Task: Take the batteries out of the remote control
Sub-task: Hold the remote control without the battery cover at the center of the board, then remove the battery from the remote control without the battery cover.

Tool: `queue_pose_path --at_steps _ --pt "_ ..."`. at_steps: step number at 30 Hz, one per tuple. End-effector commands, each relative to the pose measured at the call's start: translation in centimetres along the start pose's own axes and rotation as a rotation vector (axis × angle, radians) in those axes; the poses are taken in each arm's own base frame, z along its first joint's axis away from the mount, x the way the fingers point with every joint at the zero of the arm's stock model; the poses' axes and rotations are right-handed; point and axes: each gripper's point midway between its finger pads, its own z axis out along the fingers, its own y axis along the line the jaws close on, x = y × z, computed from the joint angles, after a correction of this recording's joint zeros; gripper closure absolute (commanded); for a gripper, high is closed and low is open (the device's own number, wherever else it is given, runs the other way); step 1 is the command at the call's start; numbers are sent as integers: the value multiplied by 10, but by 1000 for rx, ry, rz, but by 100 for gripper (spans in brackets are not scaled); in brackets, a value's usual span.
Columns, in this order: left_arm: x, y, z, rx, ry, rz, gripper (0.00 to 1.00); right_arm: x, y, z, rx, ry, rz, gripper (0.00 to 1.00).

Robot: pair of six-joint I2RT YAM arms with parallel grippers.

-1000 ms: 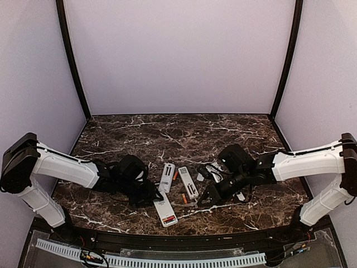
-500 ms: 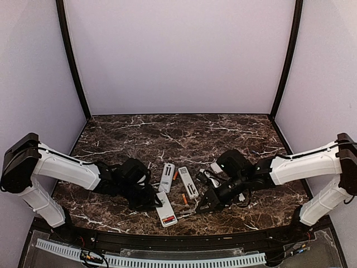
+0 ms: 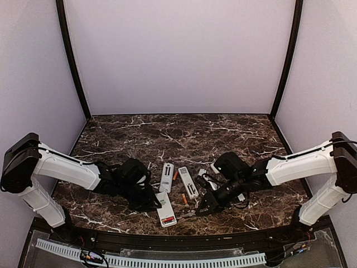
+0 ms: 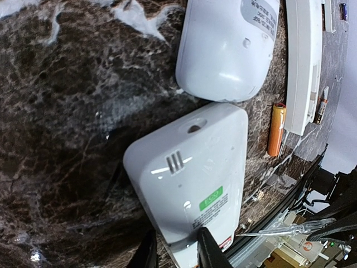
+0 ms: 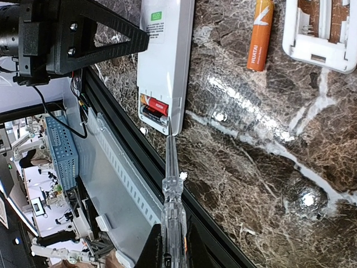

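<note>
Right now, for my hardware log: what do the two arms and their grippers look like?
The left arm and right arm have white shells, black joints and black shoulder housings. The left gripper and right gripper are black, with thin black cables at the wrists. No readable markings.

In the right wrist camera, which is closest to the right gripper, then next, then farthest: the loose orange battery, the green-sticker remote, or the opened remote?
1. Green-sticker remote: just ahead of the right gripper, at the tip of its screwdriver.
2. Loose orange battery: farther up, to the right.
3. Opened remote: top right corner, farthest.
</note>
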Motion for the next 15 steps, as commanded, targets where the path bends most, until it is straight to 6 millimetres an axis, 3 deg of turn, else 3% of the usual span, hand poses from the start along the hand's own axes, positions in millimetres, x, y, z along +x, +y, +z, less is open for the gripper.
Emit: queue_pose_path --at_steps 1,15 --pt "8 22 6 -66 22 -15 77 -4 13 3 -33 4 -25 100" --pt "8 22 5 -66 22 -15 80 -6 14 8 -30 13 -27 100"
